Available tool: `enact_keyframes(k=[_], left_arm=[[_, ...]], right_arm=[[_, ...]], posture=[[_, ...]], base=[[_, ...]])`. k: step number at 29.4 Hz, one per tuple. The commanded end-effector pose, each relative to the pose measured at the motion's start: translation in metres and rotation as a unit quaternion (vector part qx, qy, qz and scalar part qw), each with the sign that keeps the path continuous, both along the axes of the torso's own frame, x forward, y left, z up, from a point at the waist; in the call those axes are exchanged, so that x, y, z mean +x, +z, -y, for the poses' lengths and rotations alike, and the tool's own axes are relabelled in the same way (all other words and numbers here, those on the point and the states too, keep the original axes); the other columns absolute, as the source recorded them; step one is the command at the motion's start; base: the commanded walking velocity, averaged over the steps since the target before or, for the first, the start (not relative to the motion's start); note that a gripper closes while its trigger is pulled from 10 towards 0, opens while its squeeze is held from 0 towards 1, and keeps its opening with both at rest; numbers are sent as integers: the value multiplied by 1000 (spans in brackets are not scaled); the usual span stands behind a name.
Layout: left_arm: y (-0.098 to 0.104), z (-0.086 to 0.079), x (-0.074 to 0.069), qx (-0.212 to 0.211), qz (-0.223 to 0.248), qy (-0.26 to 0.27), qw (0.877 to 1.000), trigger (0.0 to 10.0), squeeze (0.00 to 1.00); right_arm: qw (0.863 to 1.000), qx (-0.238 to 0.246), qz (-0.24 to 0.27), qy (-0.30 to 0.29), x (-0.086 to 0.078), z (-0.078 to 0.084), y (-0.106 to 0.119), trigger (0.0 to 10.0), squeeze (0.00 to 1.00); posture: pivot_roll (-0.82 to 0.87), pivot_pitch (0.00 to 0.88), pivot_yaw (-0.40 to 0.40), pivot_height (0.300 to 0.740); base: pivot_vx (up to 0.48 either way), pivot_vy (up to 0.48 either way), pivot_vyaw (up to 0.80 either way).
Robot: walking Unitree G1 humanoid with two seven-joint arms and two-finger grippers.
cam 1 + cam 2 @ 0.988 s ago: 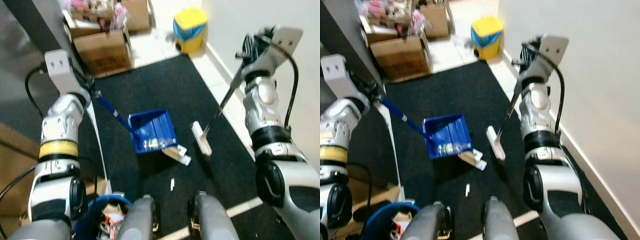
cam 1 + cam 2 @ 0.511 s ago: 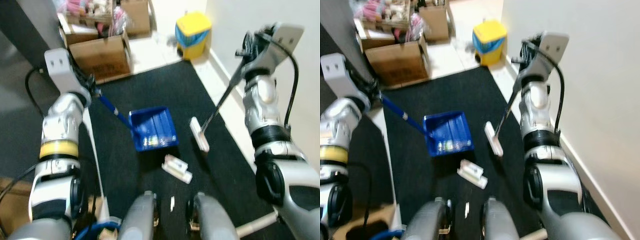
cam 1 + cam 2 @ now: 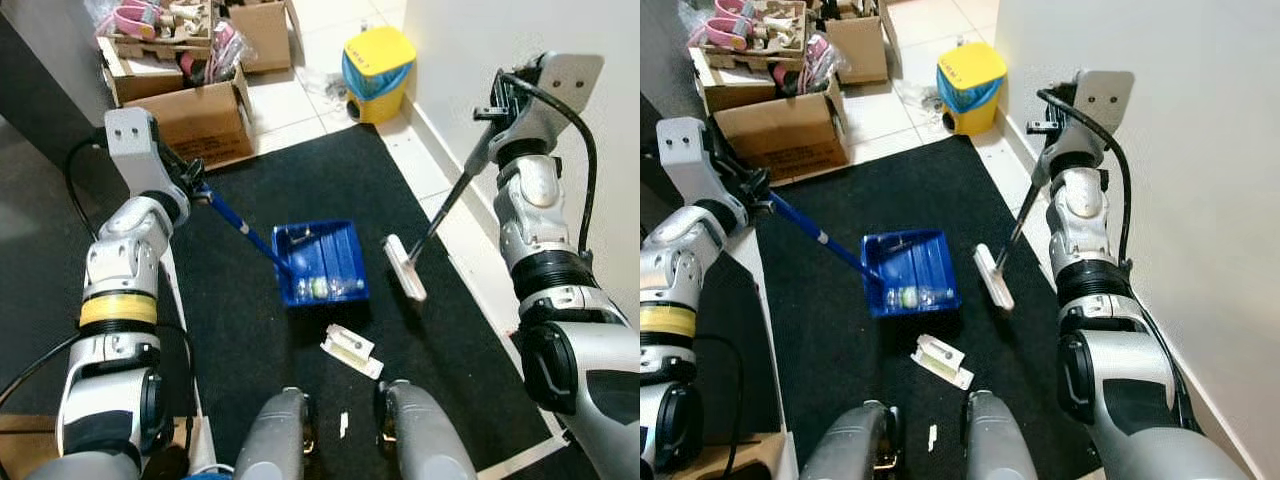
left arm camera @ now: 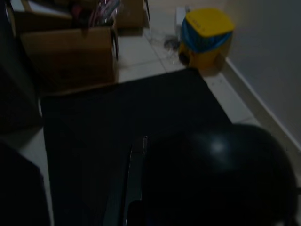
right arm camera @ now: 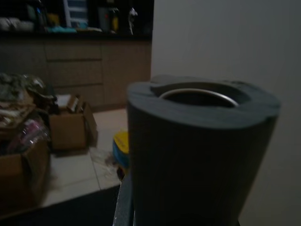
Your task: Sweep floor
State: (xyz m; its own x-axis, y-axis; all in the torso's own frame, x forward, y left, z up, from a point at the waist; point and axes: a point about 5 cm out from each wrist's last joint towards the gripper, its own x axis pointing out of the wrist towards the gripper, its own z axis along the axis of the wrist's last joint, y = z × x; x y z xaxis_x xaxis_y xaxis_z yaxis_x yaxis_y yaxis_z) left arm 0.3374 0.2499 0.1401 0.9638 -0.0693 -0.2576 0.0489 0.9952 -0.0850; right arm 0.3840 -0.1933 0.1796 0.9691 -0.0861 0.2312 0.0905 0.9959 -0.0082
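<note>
Blue dustpan (image 3: 322, 262) sits mid-mat with scraps inside, its handle running toward ten o'clock into the left gripper (image 3: 190, 180). White litter (image 3: 351, 349) lies at its six o'clock. Broom (image 3: 405, 267) at three o'clock; right gripper (image 3: 490, 125) holds its pole. Both grips' fingers are partly visible.

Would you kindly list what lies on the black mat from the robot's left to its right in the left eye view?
Blue dustpan handle → blue dustpan → white broom head.
</note>
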Motion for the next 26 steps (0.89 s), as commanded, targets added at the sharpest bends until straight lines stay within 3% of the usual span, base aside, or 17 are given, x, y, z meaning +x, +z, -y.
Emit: enact_keyframes(k=[1,13,20,26], left_arm=[[8,-6,-3,21,11,-5,1000,10000,0],[-2,-10,-16,32,-1,-15,999,10000,0],[-4,-16,-24,80,-3,-36,996,10000,0],[0,-41,-27,97,-19,-27,995,10000,0]], right_arm=[[1000,-13,-8,-4,-2,3,-6,10000,0],[999,-10,-39,-11,-14,-2,-37,10000,0],[999,-8,-39,-21,-18,-2,-44,10000,0],[999,-8,-44,-31,-21,-3,-50,10000,0]], posture=[[22,81,43,740],[32,138,46,740],[36,178,53,740],[43,204,52,740]], base=[[0,0,0],[0,0,0],[0,0,0],[0,0,0]])
